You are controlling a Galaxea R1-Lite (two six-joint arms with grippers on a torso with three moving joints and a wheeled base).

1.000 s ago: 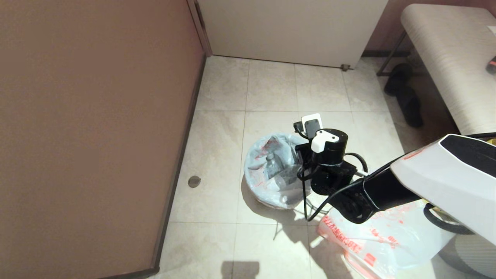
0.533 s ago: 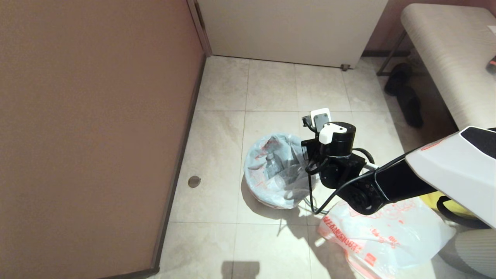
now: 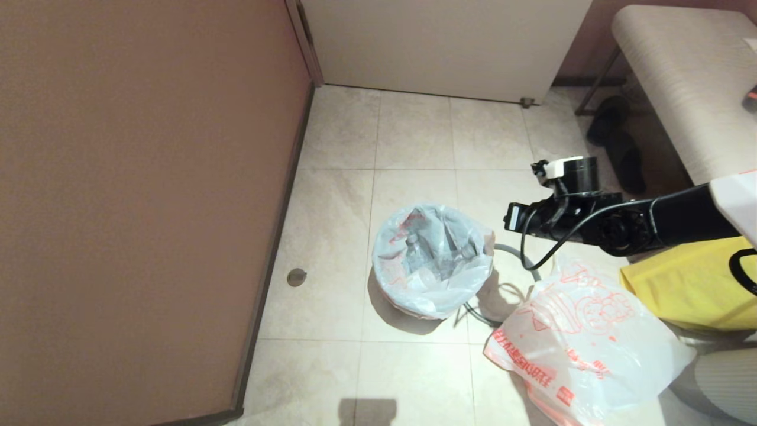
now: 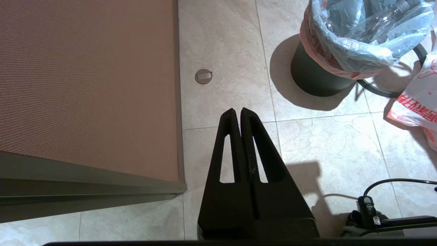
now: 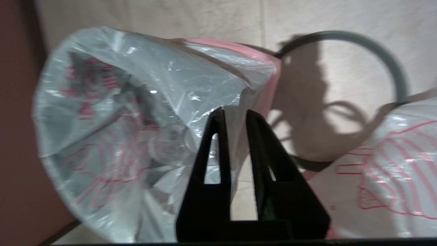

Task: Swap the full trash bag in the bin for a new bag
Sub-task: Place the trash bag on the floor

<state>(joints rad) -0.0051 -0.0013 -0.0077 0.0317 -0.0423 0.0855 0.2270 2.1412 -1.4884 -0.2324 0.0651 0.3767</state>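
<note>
— Where's the full trash bag?

— In the bin, its rim draped over the edge. The grey ring lies on the floor beside it, the new bag just past that.

— Tools?

— My right tool hangs by the bag, fingers slightly parted, empty. My left tool is clenched, parked.

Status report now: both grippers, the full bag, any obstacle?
Left gripper shut, parked. Right gripper slightly open, empty. Full trash bag in bin. Grey ring on floor.

bins: 1 | white bags: 2 | yellow bags: 1 | grey rings: 1
</note>
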